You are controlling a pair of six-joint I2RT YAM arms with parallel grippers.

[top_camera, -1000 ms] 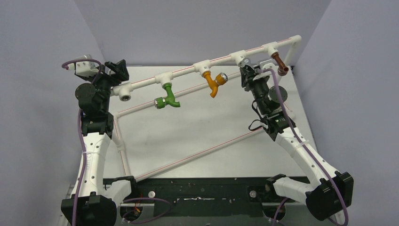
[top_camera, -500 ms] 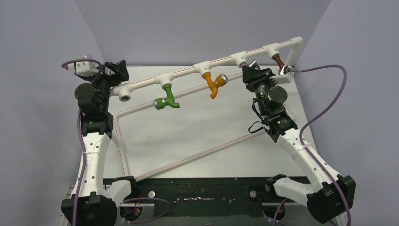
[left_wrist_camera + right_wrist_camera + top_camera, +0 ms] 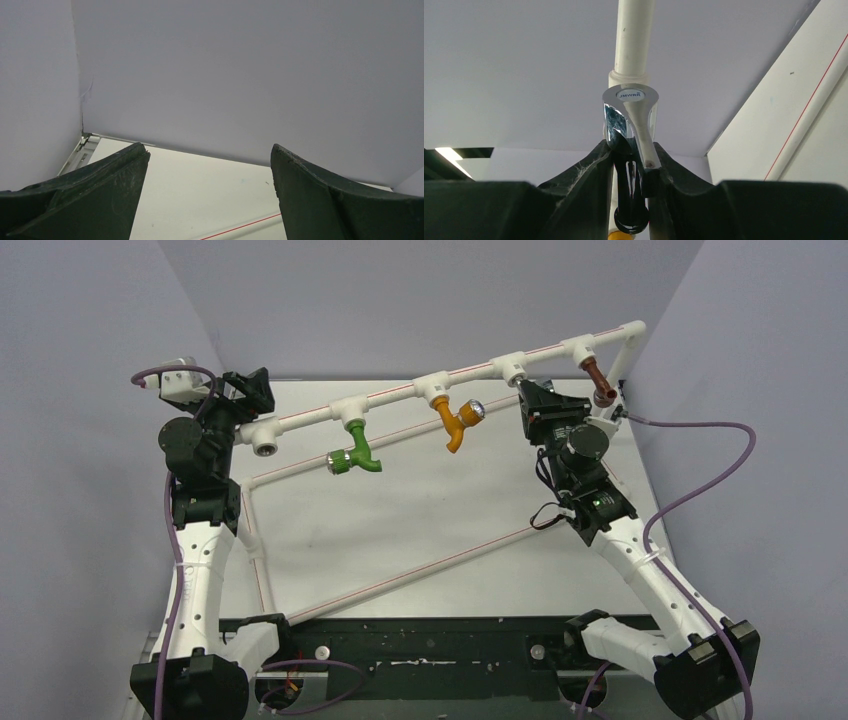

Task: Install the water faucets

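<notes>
Shiny chrome faucet (image 3: 625,120), marked JMWRR, in R pincer (image 3: 630,151).

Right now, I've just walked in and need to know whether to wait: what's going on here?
The right pincer is shut on a shiny chrome tap, holding it at a fitting on the white pipe. A green tap, an orange tap and a brown tap already hang from that pipe. The left pincer is open and empty, near the pipe's left end. How far the chrome tap is screwed in cannot be told.
</notes>
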